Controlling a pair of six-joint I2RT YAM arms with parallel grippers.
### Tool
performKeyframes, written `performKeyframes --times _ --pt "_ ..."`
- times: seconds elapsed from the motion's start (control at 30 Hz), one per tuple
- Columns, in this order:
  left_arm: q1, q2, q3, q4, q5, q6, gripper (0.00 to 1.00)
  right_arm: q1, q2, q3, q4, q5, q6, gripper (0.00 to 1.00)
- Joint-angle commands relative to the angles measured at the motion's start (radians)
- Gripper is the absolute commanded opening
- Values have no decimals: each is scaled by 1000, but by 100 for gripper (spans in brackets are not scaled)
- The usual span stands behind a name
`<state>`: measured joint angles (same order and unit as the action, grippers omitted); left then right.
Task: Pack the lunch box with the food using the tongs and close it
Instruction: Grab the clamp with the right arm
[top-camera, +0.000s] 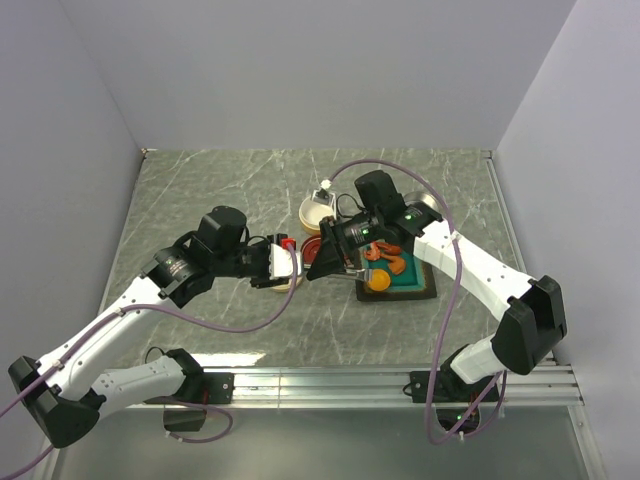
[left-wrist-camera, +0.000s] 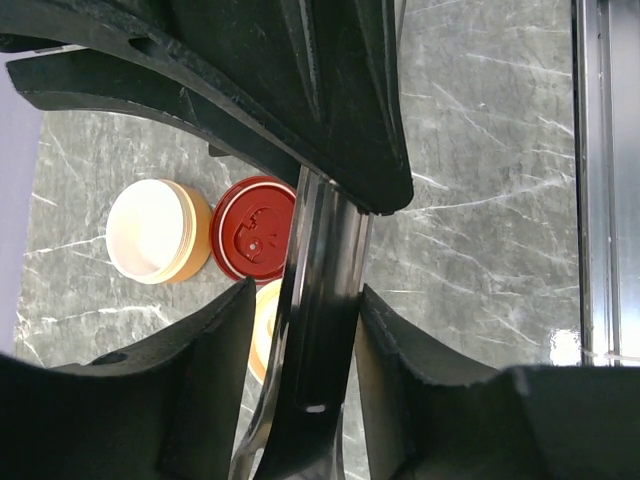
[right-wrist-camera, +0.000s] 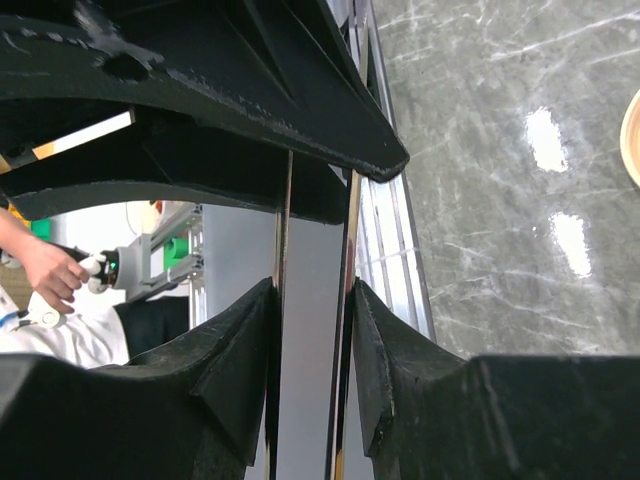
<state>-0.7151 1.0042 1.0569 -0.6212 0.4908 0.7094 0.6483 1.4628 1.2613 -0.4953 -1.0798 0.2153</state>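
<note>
**Left gripper** (left-wrist-camera: 305, 325): jaws half-spread, straddling the tongs (left-wrist-camera: 322, 250). One pad (left-wrist-camera: 385, 340) touches the metal and a gap shows at the other. Not clamped.

**Tongs:** slim, polished steel strips, smooth and probably springy. They sit above the grey marbled table (left-wrist-camera: 480, 200), between the two arms.

**Right gripper** (right-wrist-camera: 312, 310): matte black jaws pressed against both strips, pinching them.

**Hazard:** if the right grip releases before the left seats, the slick metal could slide or twist out.

**Far right:** the round orange disc (top-camera: 378, 282) and curled shrimp pieces (top-camera: 388, 257) lie on the teal tray (top-camera: 412, 282).
</note>
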Motion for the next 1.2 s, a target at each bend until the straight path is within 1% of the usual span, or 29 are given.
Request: performKeyframes --times 0.0,0.1,0.33,0.4,0.57,0.7,0.73,0.83,1.0,1.03,1.1,1.17 --pt "-6 1 15 38 -8 -19 48 13 -2 64 11 -9 -17 42" --pt "-6 -1 12 37 -8 -24 47 16 -4 64 4 -2 -27 41" --pt "-6 10 15 35 -14 -36 38 24 -10 70 -11 4 -48 43" --pt "-6 11 15 37 -15 -39 36 27 -12 67 -12 4 -54 43" --pt "-6 10 0 40 -23 -30 37 30 -16 59 -8 11 -48 43" --pt "-6 -1 -3 51 -26 -37 51 28 -19 62 -11 17 -48 42" --pt "-6 -3 2 55 -27 -48 62 28 -19 62 -11 27 -48 41" --pt "-6 -6 26 43 -32 -62 75 18 -19 67 -28 46 -63 40" --pt "8 -35 67 47 -38 -140 83 -28 -50 52 -72 89 -116 40" --pt "29 -41 74 57 -31 -183 86 -38 -58 50 -84 101 -128 40" --pt "58 -56 98 84 4 -240 87 -79 -74 52 -133 132 -178 40" --pt "114 -68 112 104 28 -338 89 -110 -87 61 -199 162 -244 41"
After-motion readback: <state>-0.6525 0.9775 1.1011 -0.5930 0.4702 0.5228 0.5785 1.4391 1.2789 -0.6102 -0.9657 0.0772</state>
